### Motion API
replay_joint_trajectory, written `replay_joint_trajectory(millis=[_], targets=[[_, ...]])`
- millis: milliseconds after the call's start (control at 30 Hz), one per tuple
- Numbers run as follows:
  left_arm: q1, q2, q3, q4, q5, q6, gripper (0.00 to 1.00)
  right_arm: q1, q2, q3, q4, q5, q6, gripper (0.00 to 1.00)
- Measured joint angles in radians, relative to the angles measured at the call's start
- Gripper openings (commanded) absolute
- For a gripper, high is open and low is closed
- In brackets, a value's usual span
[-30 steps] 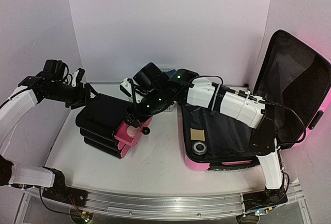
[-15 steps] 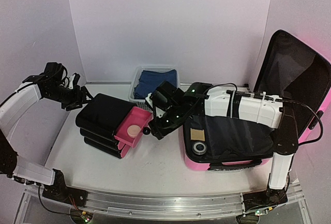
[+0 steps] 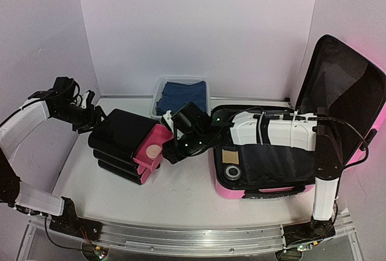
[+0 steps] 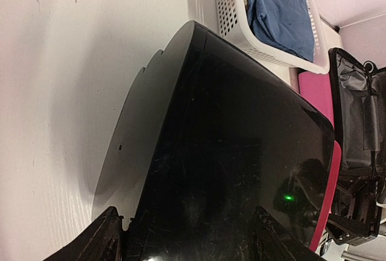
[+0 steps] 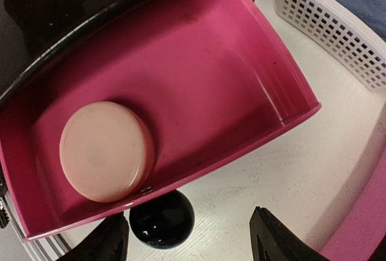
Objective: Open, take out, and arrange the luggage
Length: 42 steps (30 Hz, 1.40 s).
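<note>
The large glossy pink hard-shell luggage [image 3: 341,92] lies open at the right end of the white table [image 3: 181,194], its black-lined lid propped up towards the right wall. Two things show in its base: one flat tan square [image 3: 229,155] and one round black-rimmed piece [image 3: 232,172]; the right arm hides the rest.

To its left the right gripper [image 5: 193,234] hangs over the front of one pulled-out pink plastic drawer [image 5: 199,74]. Its fingers are apart, with the single round black knob [image 5: 161,217] between them but not pinched. One round peach disc [image 5: 104,151] lies flat in the drawer.

The drawer belongs to one glossy black drawer unit [image 3: 120,131]. Behind it is the left gripper [image 4: 184,237], fingers spread either side of the unit's near edge; whether they touch it cannot be told.

The step in hand looks to be shutting the drawer on the stowed disc. It would go best with the fingers closing squarely on the knob and pushing straight along the drawer's run, while the left arm braces the light unit from behind so it does not slide.

Behind stands one white mesh plastic basket [image 5: 338,32] holding one folded blue cloth [image 3: 184,92].
</note>
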Motion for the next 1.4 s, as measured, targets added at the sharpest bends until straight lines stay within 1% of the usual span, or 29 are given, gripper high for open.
replay_joint_trajectory(millis=[133,433,500,667,800,900,1033,1067,1200,1400], targets=[[0.004,0.000,-0.023,0.016,0.010,-0.002,0.70,0.000,0.040,0.024,0.058,-0.011,-0.001,0.71],[0.010,-0.012,-0.087,0.069,0.029,-0.011,0.69,0.002,0.138,0.153,0.155,-0.013,0.001,0.80],[0.011,-0.015,-0.093,0.076,0.027,-0.016,0.69,0.002,0.170,0.190,0.151,-0.010,-0.002,0.81],[0.016,-0.021,-0.098,0.080,0.024,-0.021,0.69,0.001,0.201,0.204,0.137,-0.003,-0.005,0.85],[0.016,-0.024,-0.099,0.078,0.023,-0.021,0.69,0.001,0.187,0.172,0.163,-0.019,-0.040,0.86],[0.014,-0.026,-0.099,0.072,0.027,-0.021,0.69,0.002,0.144,0.095,0.179,-0.062,-0.093,0.84],[0.013,-0.027,-0.099,0.068,0.029,-0.020,0.69,0.000,0.082,0.000,0.188,-0.114,-0.181,0.74],[0.013,-0.027,-0.099,0.068,0.029,-0.020,0.69,-0.002,0.079,-0.011,0.198,-0.127,-0.201,0.72],[0.013,-0.027,-0.099,0.068,0.029,-0.020,0.69,-0.016,0.088,-0.030,0.251,-0.185,-0.243,0.70],[0.013,-0.027,-0.099,0.068,0.030,-0.021,0.69,-0.058,0.136,-0.042,0.398,-0.241,-0.266,0.65]])
